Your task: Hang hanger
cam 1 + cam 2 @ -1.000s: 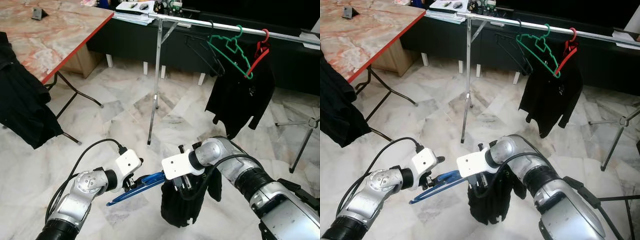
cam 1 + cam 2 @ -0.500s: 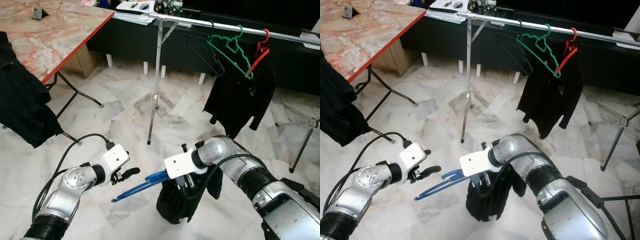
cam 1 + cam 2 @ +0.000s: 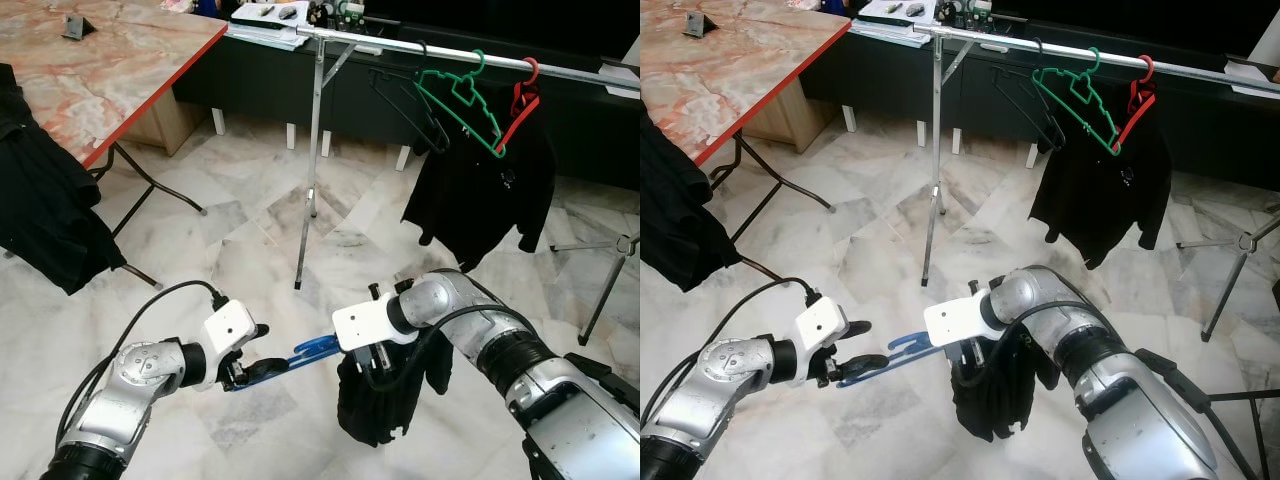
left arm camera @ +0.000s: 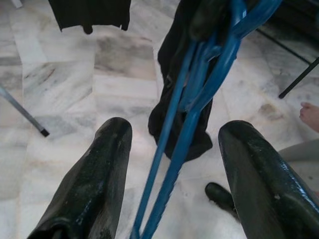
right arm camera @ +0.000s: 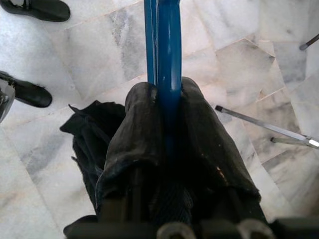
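The right hand (image 5: 167, 134) had its two black fingers (image 5: 137, 134) pressed tight on the blue hanger (image 5: 163, 59), whose bars ran straight out beyond the fingertips. A black garment (image 5: 87, 144) hung bunched beside and under the fingers, above the pale marble floor (image 5: 89, 55). Two black shoes (image 5: 22, 89) stood at the frame's edge, and thin metal legs (image 5: 264, 127) crossed the tiles on the other side.

blue hanger's hook (image 5: 160, 30) (cut off)
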### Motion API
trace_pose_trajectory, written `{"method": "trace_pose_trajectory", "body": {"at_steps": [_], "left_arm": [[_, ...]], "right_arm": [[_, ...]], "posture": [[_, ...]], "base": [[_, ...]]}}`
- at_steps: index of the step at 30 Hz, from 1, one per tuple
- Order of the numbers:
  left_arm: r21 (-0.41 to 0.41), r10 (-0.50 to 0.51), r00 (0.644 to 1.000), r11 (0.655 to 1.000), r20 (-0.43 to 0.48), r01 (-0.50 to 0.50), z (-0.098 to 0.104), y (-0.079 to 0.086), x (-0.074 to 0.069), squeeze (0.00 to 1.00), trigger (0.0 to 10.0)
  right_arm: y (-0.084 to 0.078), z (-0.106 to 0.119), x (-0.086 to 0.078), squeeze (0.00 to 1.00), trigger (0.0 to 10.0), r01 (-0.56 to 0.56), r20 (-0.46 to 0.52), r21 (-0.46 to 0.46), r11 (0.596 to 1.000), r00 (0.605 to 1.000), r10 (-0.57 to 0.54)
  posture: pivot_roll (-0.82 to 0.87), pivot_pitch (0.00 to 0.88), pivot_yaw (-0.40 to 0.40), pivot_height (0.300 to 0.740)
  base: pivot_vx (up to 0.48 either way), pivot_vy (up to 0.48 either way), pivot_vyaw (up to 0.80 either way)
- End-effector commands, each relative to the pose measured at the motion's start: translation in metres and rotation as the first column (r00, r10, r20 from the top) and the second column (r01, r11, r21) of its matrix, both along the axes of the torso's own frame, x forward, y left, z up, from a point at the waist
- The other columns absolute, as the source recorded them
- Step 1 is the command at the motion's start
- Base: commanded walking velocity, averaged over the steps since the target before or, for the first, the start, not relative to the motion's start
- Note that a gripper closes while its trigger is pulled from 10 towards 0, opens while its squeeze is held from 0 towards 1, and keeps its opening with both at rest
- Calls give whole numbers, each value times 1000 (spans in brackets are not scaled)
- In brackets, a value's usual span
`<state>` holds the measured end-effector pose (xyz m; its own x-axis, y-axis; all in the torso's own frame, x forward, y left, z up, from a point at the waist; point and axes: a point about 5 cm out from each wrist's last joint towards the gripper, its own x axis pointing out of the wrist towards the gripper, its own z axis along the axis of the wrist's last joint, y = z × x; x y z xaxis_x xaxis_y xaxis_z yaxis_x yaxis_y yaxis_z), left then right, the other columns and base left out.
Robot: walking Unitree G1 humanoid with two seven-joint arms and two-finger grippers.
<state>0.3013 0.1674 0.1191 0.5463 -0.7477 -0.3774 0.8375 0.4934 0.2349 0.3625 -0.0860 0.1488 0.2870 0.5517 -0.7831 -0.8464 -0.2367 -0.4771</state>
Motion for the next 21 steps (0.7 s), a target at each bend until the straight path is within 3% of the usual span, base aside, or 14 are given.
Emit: {"method": "trace_pose_trajectory", "body": {"at_steps": [1, 13, 21], "left_arm": [[-1, -23, 1000, 1000, -11, 23, -2, -6, -3, 0, 10000], [-16, -48, 999, 999, -10, 48, 0, -19, -2, 0, 10000], [-24, -8, 999, 1000, 42, 9, 2, -24, 6, 0, 10000]], "right_arm": [[2, 9, 4, 0, 10000, 3, 23, 16, 1000, 1000, -3], [18, 21, 5, 0, 10000, -27, 45, 67, 997, 999, 24], [24, 27, 5, 0, 10000, -48, 48, 85, 995, 998, 44]], "posture": [[8, 195, -89, 740], [10, 187, -85, 740], [2, 181, -87, 740]], "base": [[0, 0, 0], [0, 0, 0], [0, 0, 0]]}}
